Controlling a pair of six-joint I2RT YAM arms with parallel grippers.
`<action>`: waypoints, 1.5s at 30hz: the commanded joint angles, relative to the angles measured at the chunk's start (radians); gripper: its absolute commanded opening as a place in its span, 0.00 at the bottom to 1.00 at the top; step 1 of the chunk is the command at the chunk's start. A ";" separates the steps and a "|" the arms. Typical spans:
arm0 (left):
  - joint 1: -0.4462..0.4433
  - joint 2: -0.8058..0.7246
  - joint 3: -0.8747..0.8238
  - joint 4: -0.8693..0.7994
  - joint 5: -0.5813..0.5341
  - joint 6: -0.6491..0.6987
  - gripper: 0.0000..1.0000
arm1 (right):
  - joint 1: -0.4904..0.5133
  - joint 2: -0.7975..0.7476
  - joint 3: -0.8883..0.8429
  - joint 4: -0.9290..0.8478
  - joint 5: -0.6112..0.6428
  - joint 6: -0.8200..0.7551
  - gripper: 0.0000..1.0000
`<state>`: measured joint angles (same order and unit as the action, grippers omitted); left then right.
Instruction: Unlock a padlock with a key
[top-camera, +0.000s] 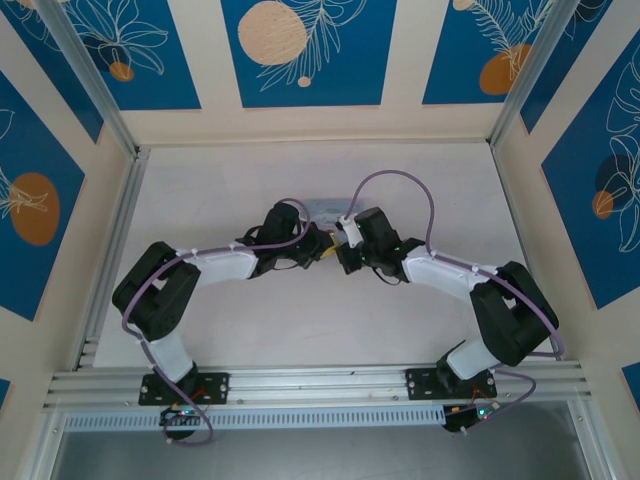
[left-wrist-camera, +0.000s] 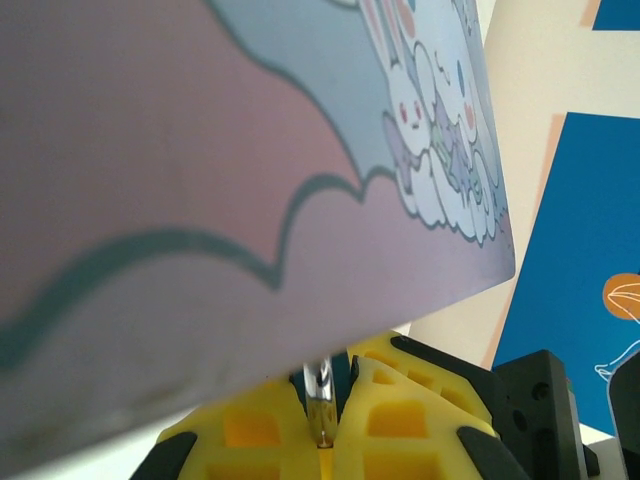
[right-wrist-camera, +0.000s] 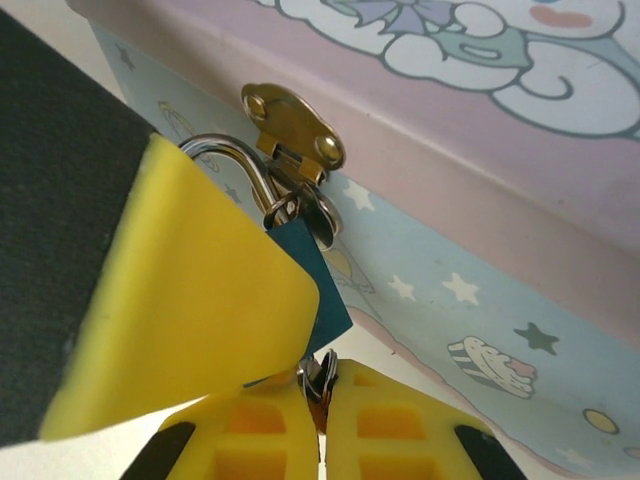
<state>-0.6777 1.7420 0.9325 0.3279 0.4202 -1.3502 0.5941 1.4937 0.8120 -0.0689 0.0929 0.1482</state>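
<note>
1. Your right end effector (right-wrist-camera: 318, 405) is sitting fully closed, pinching a small metal piece that I am taking to be the key (right-wrist-camera: 318, 376). This is the arm placed to do the turning.
2. The padlock (right-wrist-camera: 322, 285) is lying straight ahead of those fingertips with its underside meeting the key. The key's long axis is therefore running forward into the lock body, tipped slightly left in the right wrist view.
3. Your left end effector (left-wrist-camera: 322, 420) is also sitting closed. One of its pads (right-wrist-camera: 180, 300) is lying across the padlock's face from the left, and I am reading that as a bracing grip on the padlock.
4. Beyond, the shackle (right-wrist-camera: 225, 150) is hanging hooked through the hasp (right-wrist-camera: 295, 125) on the front wall of the tin (right-wrist-camera: 480, 260). The tin is standing mid-tabletop (top-camera: 200, 200), slightly toward the far edge.
5. The coming move is looking like a twist about that forward axis rather than a push.
</note>
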 joint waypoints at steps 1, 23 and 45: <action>0.001 -0.001 0.014 0.013 0.052 0.028 0.00 | -0.029 -0.033 0.038 0.058 -0.177 0.060 0.00; 0.007 0.045 -0.037 0.074 0.016 0.023 0.00 | -0.241 -0.061 -0.018 0.043 -0.567 0.364 0.39; 0.013 0.013 0.016 0.006 0.049 0.041 0.00 | 0.001 -0.039 0.021 -0.079 0.014 -0.033 0.39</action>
<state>-0.6678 1.7710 0.9123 0.3447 0.4274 -1.3243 0.5732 1.4319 0.8021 -0.1394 0.0513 0.1802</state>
